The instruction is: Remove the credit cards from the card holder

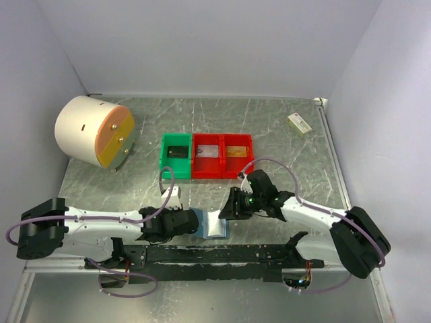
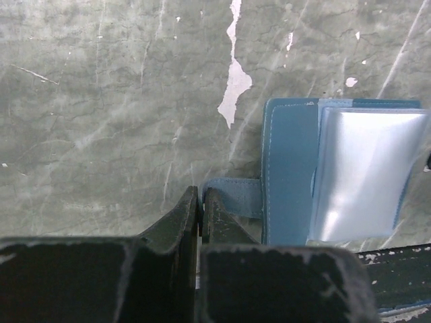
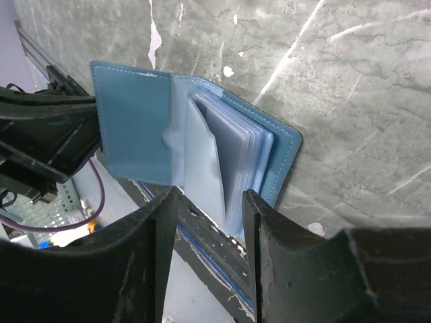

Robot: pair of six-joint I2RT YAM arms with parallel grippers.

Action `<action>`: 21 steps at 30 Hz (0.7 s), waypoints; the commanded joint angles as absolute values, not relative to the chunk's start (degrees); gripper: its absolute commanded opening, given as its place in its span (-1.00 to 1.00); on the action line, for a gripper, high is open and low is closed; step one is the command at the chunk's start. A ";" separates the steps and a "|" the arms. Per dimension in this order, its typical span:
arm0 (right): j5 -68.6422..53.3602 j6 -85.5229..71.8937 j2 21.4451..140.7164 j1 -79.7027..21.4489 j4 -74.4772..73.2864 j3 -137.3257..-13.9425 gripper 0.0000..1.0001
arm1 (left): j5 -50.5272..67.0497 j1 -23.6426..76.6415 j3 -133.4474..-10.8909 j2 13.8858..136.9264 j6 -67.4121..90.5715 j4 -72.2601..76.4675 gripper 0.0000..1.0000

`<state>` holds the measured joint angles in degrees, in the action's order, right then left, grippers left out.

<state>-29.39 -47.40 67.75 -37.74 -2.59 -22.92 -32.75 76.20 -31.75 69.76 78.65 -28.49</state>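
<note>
The blue card holder lies open at the table's near edge, between both arms. My left gripper is shut on the holder's blue closing strap, left of the cover. Clear plastic sleeves fan up from the open holder. My right gripper is open and straddles the lower edge of the sleeves, one loose sleeve standing between its fingers. The credit cards cannot be made out inside the glossy sleeves.
A green bin and two red bins stand in a row mid-table. A white drum with an orange face sits far left, a small cream box far right. A black rail runs just under the holder.
</note>
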 commanded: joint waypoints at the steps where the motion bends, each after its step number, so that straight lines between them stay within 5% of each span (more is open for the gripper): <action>1: -30.86 -47.47 70.03 -37.80 1.17 -23.92 -0.14 | -33.14 76.03 -34.30 70.10 78.33 -29.61 -0.87; 21: -27.42 -39.98 77.63 -37.87 -4.19 -31.54 -0.09 | -33.49 76.03 -32.35 67.50 78.85 -28.82 -0.86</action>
